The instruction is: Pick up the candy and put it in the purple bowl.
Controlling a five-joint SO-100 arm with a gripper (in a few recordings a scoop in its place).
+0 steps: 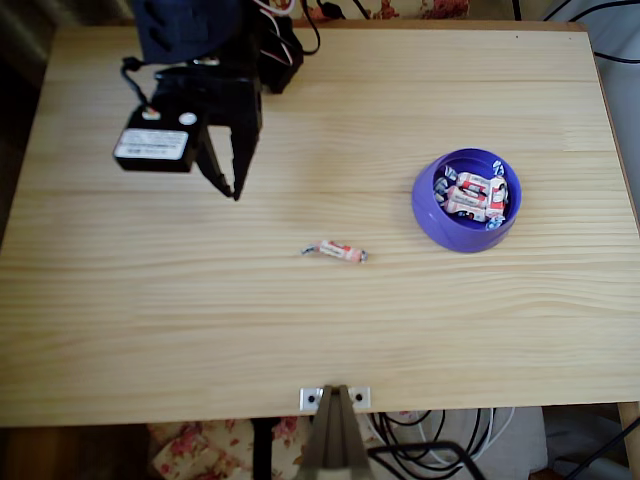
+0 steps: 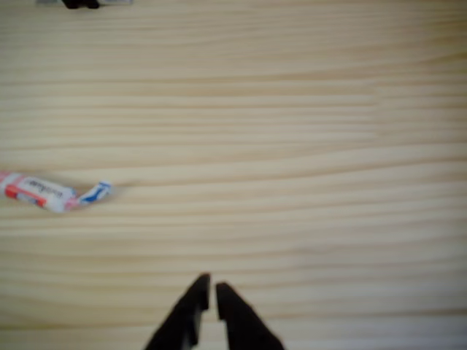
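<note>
A small wrapped candy (image 1: 336, 250) with a white-and-red wrapper and twisted bluish ends lies alone on the wooden table, near its middle. In the wrist view the candy (image 2: 51, 192) sits at the left edge, well away from the fingertips. The purple bowl (image 1: 432, 212) stands to the right and holds several similar wrapped sweets. My black gripper (image 1: 232, 190) hangs over the upper left part of the table, up and left of the candy. Its two fingers nearly touch at the tips, as my gripper (image 2: 210, 284) in the wrist view shows, with nothing between them.
The arm's base and cables (image 1: 280, 40) sit at the table's back edge. A metal bracket (image 1: 335, 398) is fixed at the front edge. Bare wood (image 1: 150, 320) spreads around the candy and along the front.
</note>
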